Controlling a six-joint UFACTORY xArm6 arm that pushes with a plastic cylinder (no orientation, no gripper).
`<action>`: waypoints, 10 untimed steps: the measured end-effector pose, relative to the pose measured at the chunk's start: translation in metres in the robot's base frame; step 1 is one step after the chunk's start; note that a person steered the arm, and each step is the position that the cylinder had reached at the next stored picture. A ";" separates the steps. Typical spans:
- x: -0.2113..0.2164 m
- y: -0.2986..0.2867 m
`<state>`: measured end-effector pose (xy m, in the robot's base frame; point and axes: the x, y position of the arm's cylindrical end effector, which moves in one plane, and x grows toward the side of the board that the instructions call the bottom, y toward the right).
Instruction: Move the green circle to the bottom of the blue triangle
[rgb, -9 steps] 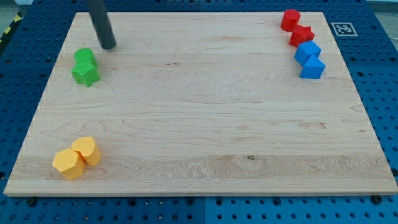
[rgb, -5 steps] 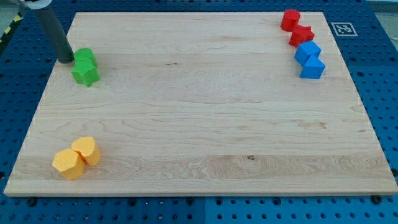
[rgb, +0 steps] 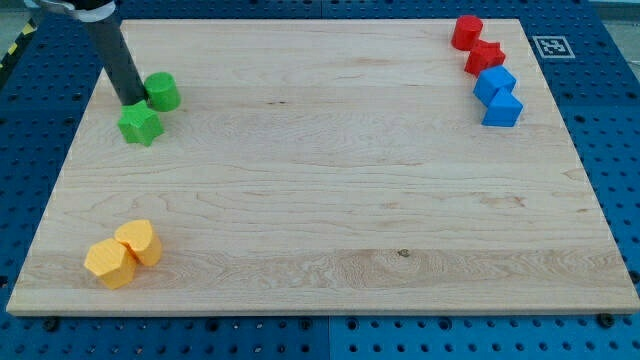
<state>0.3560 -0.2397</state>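
The green circle (rgb: 162, 91) lies near the board's upper left. My tip (rgb: 132, 101) touches its left side. A green star (rgb: 140, 124) sits just below the tip, apart from the circle by a small gap. The blue triangle (rgb: 502, 108) is at the upper right, with a second blue block (rgb: 494, 83) touching it from above.
Two red blocks (rgb: 466, 32) (rgb: 485, 56) sit at the top right above the blue ones. Two yellow blocks (rgb: 138, 242) (rgb: 109, 263) lie together at the lower left. The wooden board (rgb: 330, 200) rests on a blue pegboard; a marker tag (rgb: 549, 46) sits off its upper right corner.
My tip swung from above the green pair round to their left, then pushed right. The green circle slid right and up, away from the green star. The star shifted slightly.
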 end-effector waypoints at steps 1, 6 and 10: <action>-0.011 -0.004; -0.005 0.060; 0.041 0.146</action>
<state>0.3967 -0.0940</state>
